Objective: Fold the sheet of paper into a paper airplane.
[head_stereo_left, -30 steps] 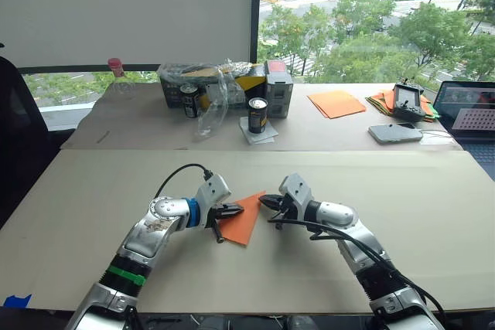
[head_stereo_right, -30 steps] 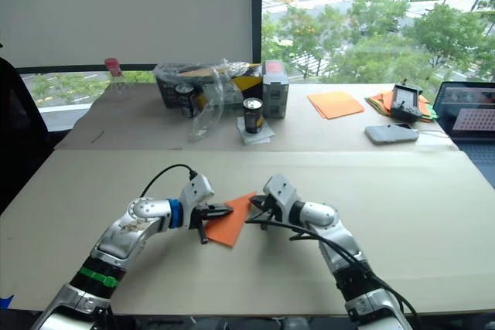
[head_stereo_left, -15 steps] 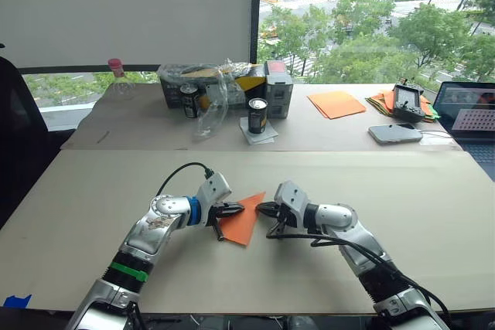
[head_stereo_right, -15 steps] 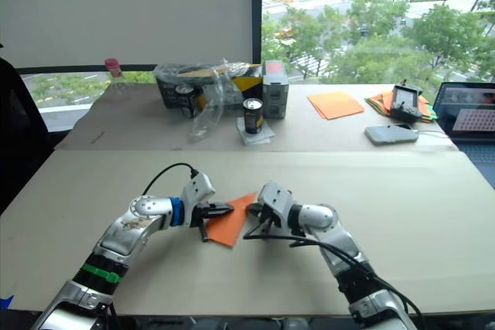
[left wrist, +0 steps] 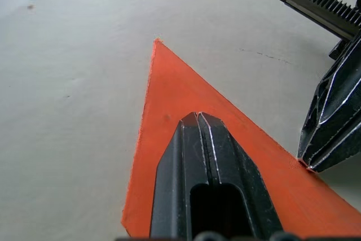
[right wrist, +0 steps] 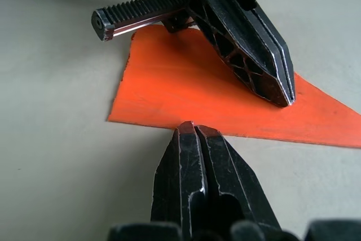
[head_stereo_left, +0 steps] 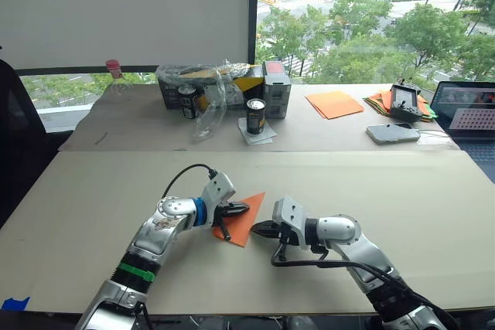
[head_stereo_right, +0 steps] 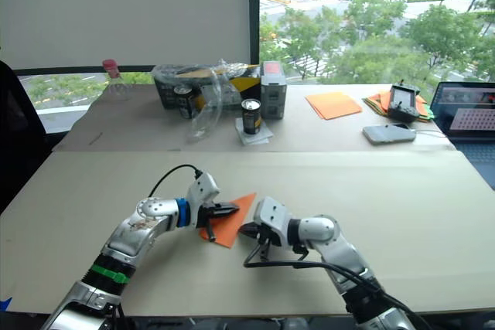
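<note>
On the near table [head_stereo_left: 93, 191], between my two arms, I see the sheet of paper [head_stereo_left: 244, 220] lying flat, folded to an orange triangle. My left gripper [left wrist: 197, 118] has its fingers pressed together, tips resting on the paper. My right gripper [right wrist: 193, 128] is also closed, gripping nothing, its tips at the paper's edge.
</note>
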Robot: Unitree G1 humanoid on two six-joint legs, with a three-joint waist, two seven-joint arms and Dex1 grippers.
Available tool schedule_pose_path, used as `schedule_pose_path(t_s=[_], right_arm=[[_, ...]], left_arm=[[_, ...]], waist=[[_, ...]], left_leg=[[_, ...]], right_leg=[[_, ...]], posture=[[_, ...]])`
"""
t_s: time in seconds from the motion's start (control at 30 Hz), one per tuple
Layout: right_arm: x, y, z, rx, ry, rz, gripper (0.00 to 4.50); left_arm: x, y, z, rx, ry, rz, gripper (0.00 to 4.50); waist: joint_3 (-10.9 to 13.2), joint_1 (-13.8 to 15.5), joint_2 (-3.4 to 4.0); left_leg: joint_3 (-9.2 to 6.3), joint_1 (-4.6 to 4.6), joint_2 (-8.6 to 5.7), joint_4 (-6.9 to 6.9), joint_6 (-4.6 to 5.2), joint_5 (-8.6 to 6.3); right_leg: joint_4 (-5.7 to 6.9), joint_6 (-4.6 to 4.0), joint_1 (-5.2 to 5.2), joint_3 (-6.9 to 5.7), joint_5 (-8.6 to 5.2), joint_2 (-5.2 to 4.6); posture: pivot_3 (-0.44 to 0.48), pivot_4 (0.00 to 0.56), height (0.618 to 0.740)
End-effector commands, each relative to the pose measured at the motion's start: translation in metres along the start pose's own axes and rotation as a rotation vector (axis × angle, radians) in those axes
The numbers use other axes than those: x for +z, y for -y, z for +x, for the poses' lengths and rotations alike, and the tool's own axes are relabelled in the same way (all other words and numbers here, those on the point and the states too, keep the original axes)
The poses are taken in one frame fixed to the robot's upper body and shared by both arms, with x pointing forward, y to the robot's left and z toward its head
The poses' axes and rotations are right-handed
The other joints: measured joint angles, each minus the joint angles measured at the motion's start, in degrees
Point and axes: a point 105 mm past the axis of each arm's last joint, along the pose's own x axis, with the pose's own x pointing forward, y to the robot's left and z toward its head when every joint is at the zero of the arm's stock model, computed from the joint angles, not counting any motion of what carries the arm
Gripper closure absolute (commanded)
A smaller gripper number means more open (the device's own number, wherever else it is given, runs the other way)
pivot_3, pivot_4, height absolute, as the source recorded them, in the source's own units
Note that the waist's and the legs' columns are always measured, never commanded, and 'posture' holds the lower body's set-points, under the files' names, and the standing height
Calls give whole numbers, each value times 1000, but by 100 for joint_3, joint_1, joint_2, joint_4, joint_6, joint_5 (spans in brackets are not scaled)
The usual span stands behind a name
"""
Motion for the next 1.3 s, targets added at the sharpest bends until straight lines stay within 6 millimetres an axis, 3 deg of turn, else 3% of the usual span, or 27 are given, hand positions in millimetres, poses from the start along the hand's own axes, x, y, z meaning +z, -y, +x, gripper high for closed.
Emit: schedule_pose_path(t_s=[0.03, 0.2, 0.3, 0.43, 0.6, 0.77, 0.87, 1.0, 1.07, 1.17, 1.3], right_arm=[[-23, -33, 8, 149, -86, 56, 4500], [-16, -35, 6, 161, -116, 0, 4500], [3, -26, -11, 146, -130, -31, 4500], [30, -9, -14, 57, -59, -37, 4500], [24, -7, 6, 11, -57, 31, 4500], [28, -1, 10, -20, -40, 41, 4500], [20, -12, 12, 27, -73, 57, 4500], [13, -46, 14, 192, -52, 175, 4500], [12, -51, 18, 203, -31, 203, 4500], [11, -46, 21, 166, -20, 198, 4500], [29, -33, 10, 124, 32, 163, 4500]], left_arm=[[-5, 7, 0, -14, -16, -21, 4468], [-11, 17, -4, -29, -34, -50, 4468], [-11, 19, -7, -34, -41, -50, 4468], [-12, 18, -13, -34, -39, -46, 4468], [-16, 17, -16, -53, -46, -43, 4468], [-14, 11, -18, -42, -47, -35, 4468], [-14, 10, -19, -41, -50, -30, 4468], [-15, 9, -20, -38, -53, -26, 4468], [-15, 9, -20, -38, -55, -22, 4468], [-13, 7, -19, -37, -55, -18, 4468], [-8, 3, -18, -26, -36, -25, 4468]], waist=[[0, 1, 0], [-4, -12, 0], [-4, 5, 2], [-3, 17, 0], [-3, 8, 0], [-3, 9, 1], [-3, 8, 1], [-3, 7, 1], [-3, 3, 1], [-4, -16, 2], [-3, -4, 1]], left_leg=[[0, 0, 0, -2, 0, 0], [1, 1, 1, -19, 1, -1], [1, -2, 0, -20, 1, -1], [-2, -5, 1, -19, 1, -1], [-2, -6, 3, -22, 0, 0], [0, -7, 2, -20, -1, 1], [0, -7, 2, -21, 0, 0], [0, -6, 3, -21, 0, 0], [-1, -5, 3, -22, 0, 0], [0, 3, 4, -21, 0, 0], [-1, 7, 8, -22, -1, 1]], right_leg=[[-3, 0, 0, 0, 0, 0], [-16, 0, -1, 1, 0, 0], [-20, 0, -2, 1, 0, -1], [-28, -1, 2, -4, 0, -1], [-28, -1, -3, -3, 1, 0], [-27, -2, -6, -1, 1, 0], [-27, -2, -5, -2, 1, 0], [-27, -2, -4, -3, 1, 0], [-27, -1, -2, -3, 1, 0], [-24, -2, 2, -1, 1, 1], [-20, -3, 2, -3, 1, 4]], posture=[[0, 150, 670], [0, 150, 670], [0, 150, 670], [0, 150, 670], [0, 150, 670], [0, 150, 670], [0, 150, 670], [0, 150, 670], [0, 150, 670], [0, 150, 670], [0, 150, 670]])
